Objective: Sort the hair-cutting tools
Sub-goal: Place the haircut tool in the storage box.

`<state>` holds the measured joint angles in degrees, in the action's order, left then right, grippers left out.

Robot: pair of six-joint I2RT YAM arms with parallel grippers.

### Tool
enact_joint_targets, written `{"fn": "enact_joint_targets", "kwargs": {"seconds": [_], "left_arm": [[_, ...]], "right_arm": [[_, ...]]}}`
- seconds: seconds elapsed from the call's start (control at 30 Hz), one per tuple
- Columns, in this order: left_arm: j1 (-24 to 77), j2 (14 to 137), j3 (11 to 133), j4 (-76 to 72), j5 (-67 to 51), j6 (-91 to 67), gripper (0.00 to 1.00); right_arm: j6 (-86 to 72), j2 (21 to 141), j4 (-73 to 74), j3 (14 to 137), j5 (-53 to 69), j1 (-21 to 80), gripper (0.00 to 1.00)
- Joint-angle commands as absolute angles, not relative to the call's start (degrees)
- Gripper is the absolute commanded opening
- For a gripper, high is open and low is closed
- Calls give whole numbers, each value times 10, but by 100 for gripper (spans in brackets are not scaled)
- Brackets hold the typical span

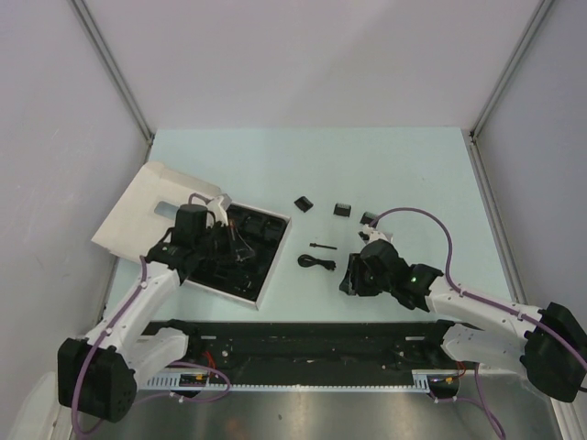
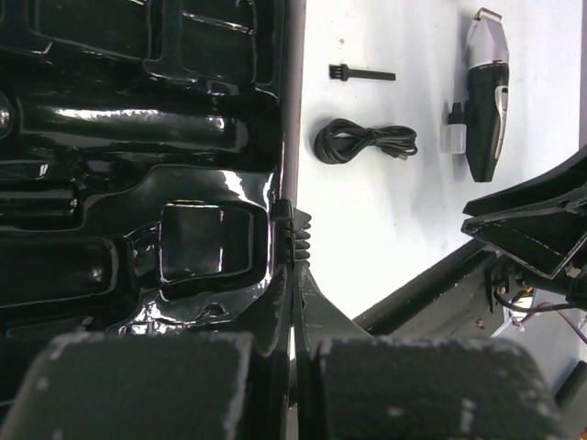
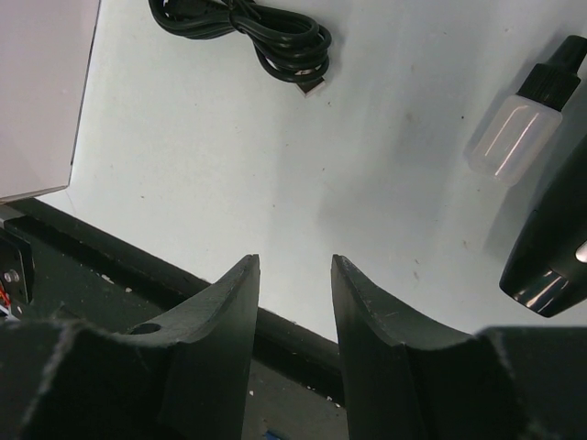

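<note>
the left gripper [image 2: 292, 280] is hovering at the right rim of the black tray [image 2: 138, 137]. its fingers are pressing together on a small ridged comb guard [image 2: 293, 229], which is sticking out past the tips. whether the guard is touching the tray is not clear. the tray is sitting inside the white box [image 3: 37, 92], which is lying by the left edge of the tabletop [image 1: 413, 174]. its lid [image 1: 138, 206] is folding back toward the far left corner.

three loose guards [image 1: 342, 209] are lying in a row around the middle of the table, the leftmost one close to the box's corner. nearer the near edge, the tiny brush [image 2: 360, 73] is lying beside the coiled cable [image 2: 365, 144]. both are sitting between the box and the right gripper [image 3: 293, 266].

that gripper is hanging low toward the near edge, right of centre, with its fingers standing apart and nothing between them. the clipper [image 2: 486, 101] is lying flat just beside it, its blade pointing toward the far edge. a small clear bottle [image 3: 514, 137] with a black cap is lying right against the clipper's side.
</note>
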<state>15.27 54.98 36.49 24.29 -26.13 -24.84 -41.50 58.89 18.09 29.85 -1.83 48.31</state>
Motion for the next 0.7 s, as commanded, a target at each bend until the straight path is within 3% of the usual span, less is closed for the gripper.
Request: {"fn": "enact_joint_targets", "kwargs": {"seconds": [0.0,0.33,0.67], "left_arm": [[141,577,411,297,-251,-218,0],[141,631,412,297,-223,-203,0],[141,650,409,280,-267,-199,0]], "right_arm": [[-408,589,165,295,-12,479,43],[-405,586,158,294,-5,475,43],[-406,580,161,294,-5,471,43]]}}
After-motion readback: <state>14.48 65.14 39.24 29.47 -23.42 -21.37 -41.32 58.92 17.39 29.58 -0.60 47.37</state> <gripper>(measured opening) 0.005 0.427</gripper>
